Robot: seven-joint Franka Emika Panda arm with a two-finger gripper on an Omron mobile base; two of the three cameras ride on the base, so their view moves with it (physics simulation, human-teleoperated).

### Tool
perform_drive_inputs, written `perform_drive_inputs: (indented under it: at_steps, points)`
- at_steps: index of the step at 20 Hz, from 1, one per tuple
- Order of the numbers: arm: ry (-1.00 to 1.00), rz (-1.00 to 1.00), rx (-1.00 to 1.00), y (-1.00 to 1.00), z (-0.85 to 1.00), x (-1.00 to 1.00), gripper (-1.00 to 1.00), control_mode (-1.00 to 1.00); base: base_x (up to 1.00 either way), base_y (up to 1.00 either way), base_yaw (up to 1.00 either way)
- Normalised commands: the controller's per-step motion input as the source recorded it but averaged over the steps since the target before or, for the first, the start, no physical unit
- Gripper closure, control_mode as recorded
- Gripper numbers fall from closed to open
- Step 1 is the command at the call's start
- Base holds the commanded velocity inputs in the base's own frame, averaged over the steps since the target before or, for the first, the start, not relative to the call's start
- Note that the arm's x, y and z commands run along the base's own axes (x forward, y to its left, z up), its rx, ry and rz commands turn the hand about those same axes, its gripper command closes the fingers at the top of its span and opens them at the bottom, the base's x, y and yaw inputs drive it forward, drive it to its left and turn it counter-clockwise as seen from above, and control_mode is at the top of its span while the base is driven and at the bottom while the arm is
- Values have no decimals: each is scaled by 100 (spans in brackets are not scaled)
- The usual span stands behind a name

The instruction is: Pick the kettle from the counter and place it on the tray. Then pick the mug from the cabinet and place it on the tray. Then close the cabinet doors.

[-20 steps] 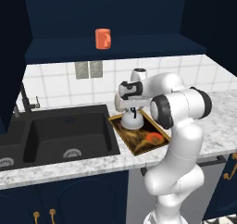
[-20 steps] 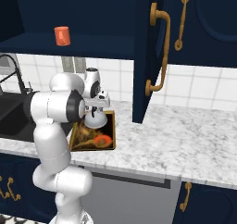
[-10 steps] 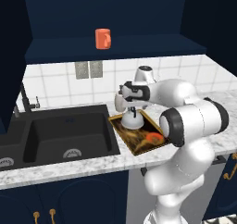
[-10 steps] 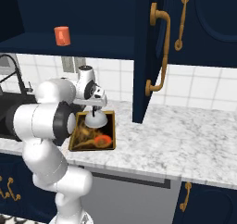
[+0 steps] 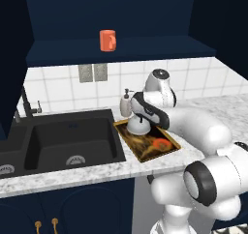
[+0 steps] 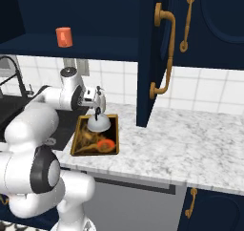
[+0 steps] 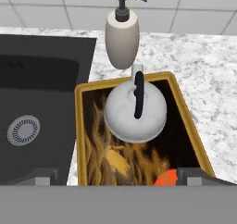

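Note:
The silver-grey kettle (image 7: 134,109) with its black arched handle stands upright on the far end of the golden-rimmed tray (image 7: 80,140), on the marble counter (image 7: 208,79). My gripper (image 7: 119,176) hovers above it, open, its fingertips wide apart with nothing between them. The left base view shows the kettle (image 5: 137,127) on the tray (image 5: 130,143) just under my hand. The orange-red mug (image 5: 107,39) sits on the navy shelf of the open cabinet (image 5: 145,51). In the right base view, the mug (image 6: 64,36) is at upper left and an open cabinet door (image 6: 147,58) with its curved brass handle hangs to the right.
A cream pump-top soap bottle (image 7: 122,33) stands on the counter just behind the tray. The black sink (image 5: 72,138) with its faucet (image 5: 26,102) lies left of the tray. Bare counter (image 6: 190,144) stretches to the right below the open door.
My hand has lifted off the kettle, which stays on the tray, and the jaws have spread a little wider. The arm's elbow has swung down toward the cameras.

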Motion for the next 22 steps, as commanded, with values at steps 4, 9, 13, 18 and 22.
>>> perform_drive_inputs:
  at_steps: [4, 9, 13, 18, 22]
  points:
    - [-32, 0, 0, 14, 83, -50, -100, -100, 0, 0, 0]
    - [-34, 0, 4, 6, 88, -41, -100, -100, 0, 0, 0]
    - [-30, 0, 6, 10, 87, -36, -100, -100, 0, 0, 0]
    - [-28, 0, 6, 19, 90, -32, -100, -100, 0, 0, 0]
    - [-26, 0, 3, 30, 94, -21, -100, -100, 0, 0, 0]
